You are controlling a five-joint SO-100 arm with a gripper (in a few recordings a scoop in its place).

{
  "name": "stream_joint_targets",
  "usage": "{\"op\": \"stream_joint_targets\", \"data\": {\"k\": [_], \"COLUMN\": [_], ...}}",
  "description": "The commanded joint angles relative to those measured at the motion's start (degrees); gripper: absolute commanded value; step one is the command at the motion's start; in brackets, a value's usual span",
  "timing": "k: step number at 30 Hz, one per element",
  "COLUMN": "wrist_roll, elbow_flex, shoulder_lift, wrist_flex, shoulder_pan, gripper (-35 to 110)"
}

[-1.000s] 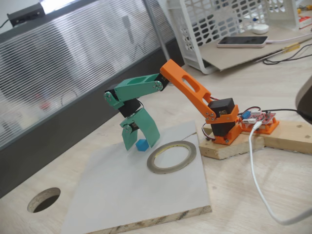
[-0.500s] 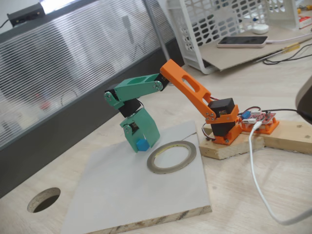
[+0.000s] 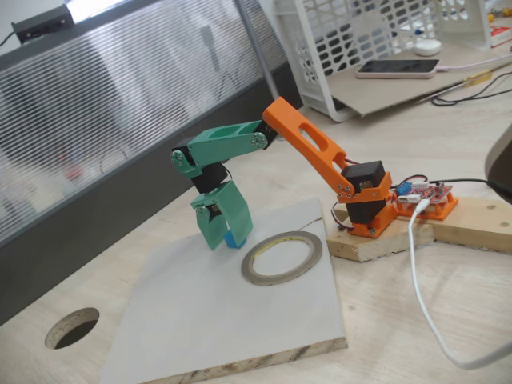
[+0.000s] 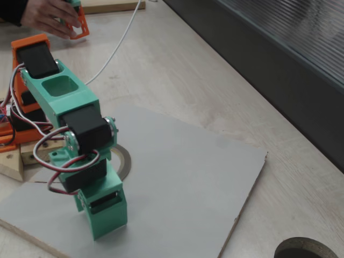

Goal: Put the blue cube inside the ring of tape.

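Observation:
My green gripper [image 3: 226, 234] points down at the grey board just left of the ring of tape [image 3: 276, 280], and it is closing on the blue cube [image 3: 233, 239]. Only a thin slice of the cube shows between the two green fingers, low at the board's surface. The ring lies flat on the board, its wide centre hollow, about a finger's width right of the cube. In a fixed view from behind, the gripper [image 4: 105, 228] hides the cube, and an arc of the ring [image 4: 124, 161] peeks out behind the arm.
The grey board [image 3: 216, 328] lies on the wooden table, with a round hole [image 3: 72, 328] cut in the tabletop at the lower left. The arm's orange base sits on a wooden block [image 3: 376, 244]. A white cable [image 3: 420, 296] runs along the right.
The gripper's fingers stood open around the cube a second ago; they are closing on it, so the cube is now mostly covered. The ring has not moved.

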Motion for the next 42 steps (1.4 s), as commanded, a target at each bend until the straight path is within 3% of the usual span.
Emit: {"op": "stream_joint_targets", "data": {"k": [1,15,31,42], "wrist_roll": [0.18,0.62,0.7,0.35], "elbow_flex": [-0.79,-0.79,-1.05,-10.2], "shoulder_lift": [2.37,2.46,3.25,11.43], "wrist_flex": [0.18,0.09,0.09,0.88], "shoulder_pan": [-0.62,-0.53,-0.26,-0.18], "gripper": [39,4,3,3]}}
